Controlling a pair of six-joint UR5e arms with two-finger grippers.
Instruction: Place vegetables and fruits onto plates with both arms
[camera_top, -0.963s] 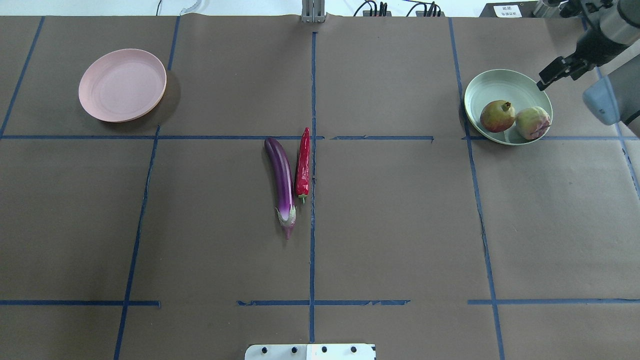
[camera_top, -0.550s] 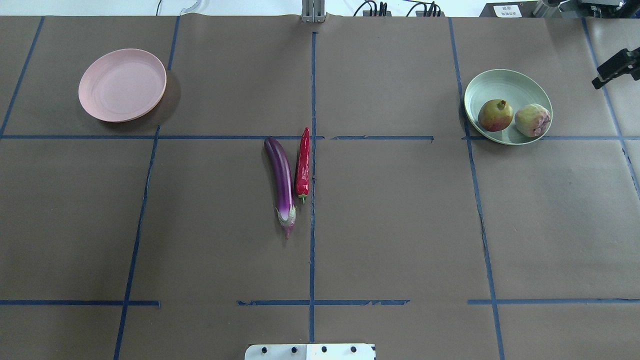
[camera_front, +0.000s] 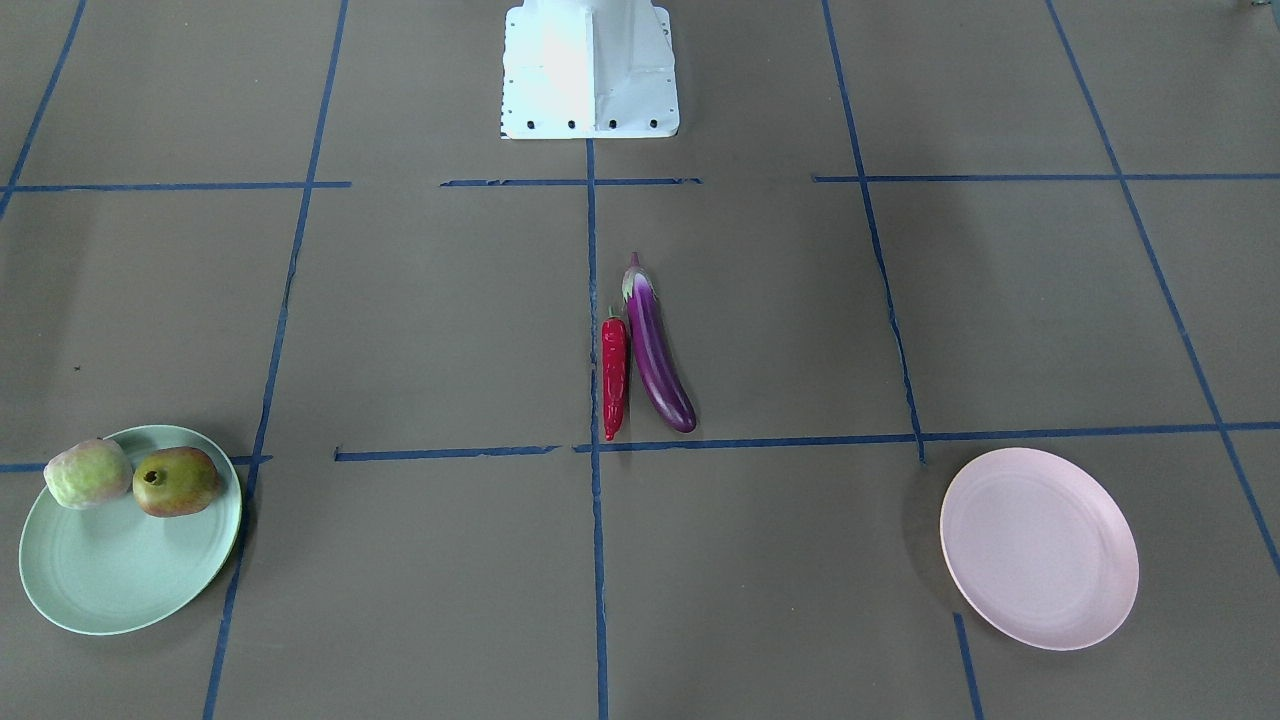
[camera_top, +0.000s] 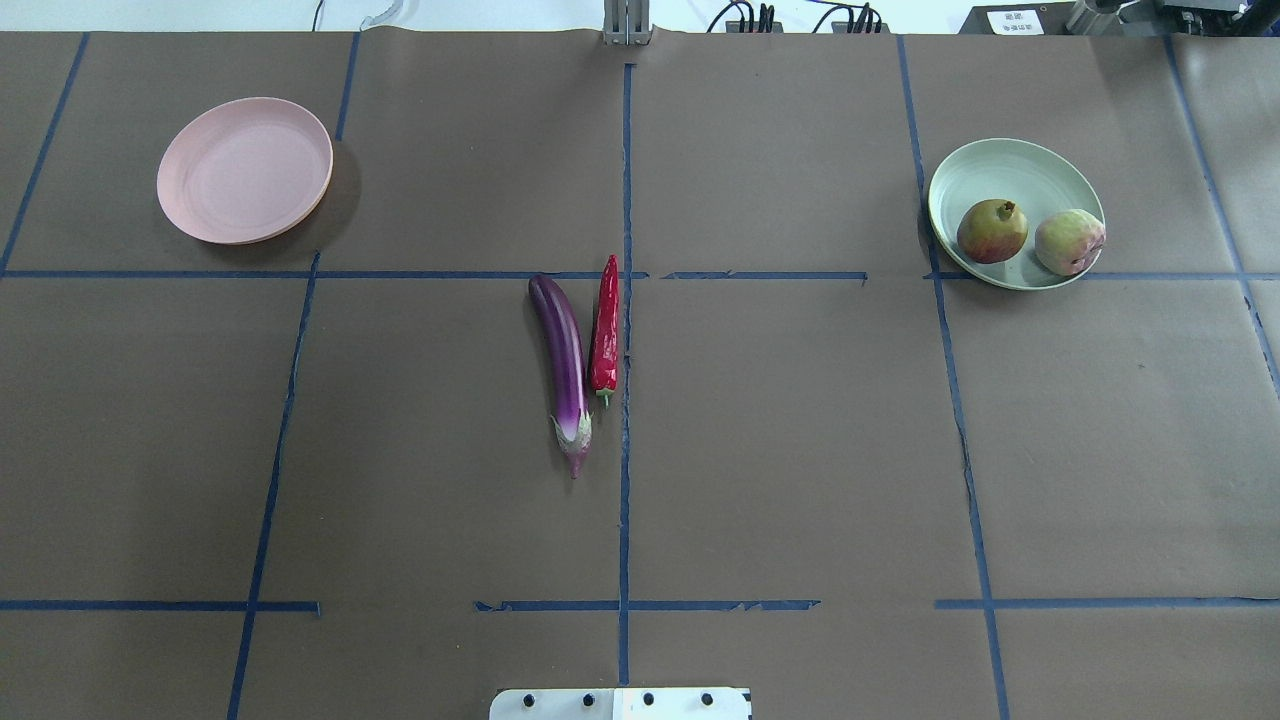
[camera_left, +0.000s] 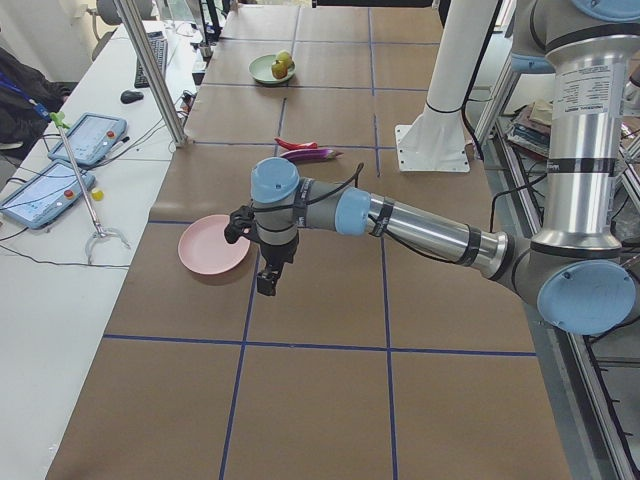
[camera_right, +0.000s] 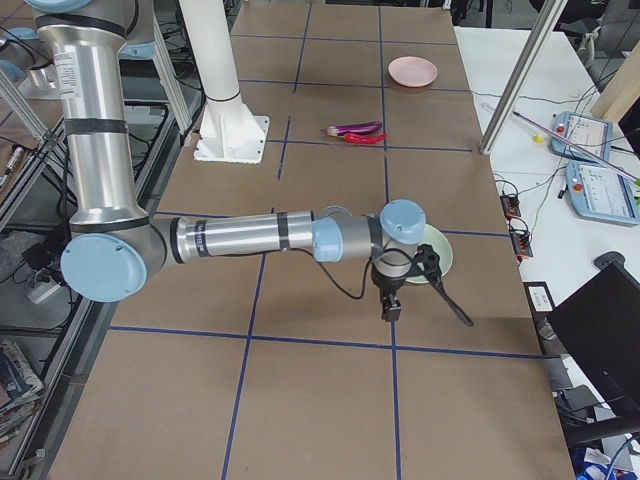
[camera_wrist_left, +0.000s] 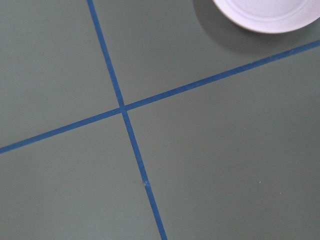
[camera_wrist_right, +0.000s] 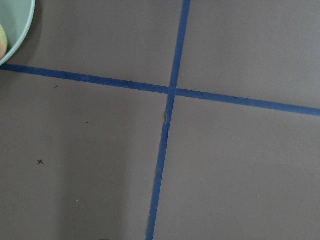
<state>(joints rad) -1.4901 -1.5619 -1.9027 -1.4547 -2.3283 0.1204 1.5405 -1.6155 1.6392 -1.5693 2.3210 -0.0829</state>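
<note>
The purple eggplant (camera_top: 565, 365) and the red chili pepper (camera_top: 605, 330) lie side by side at the table's middle. The green-and-red fruit (camera_top: 991, 231) and the pale pink-and-green fruit (camera_top: 1068, 242) sit on the mint green plate (camera_top: 985, 155) at the far right. The pink plate (camera_top: 245, 170) at the far left holds nothing. My left gripper (camera_left: 266, 285) hangs just outside the pink plate (camera_left: 213, 245). My right gripper (camera_right: 389, 310) hangs just outside the green plate (camera_right: 445, 255). Both show only in the side views, so I cannot tell whether they are open or shut.
The white base block (camera_top: 620, 703) stands at the near edge's middle. Blue tape lines cross the brown table cover. Tablets and cables lie on the white benches beyond the table's far edge (camera_left: 85, 140).
My right gripper has drawn back from the green plate and left the overhead view to the right. The two fruits have shifted a little on the plate.
</note>
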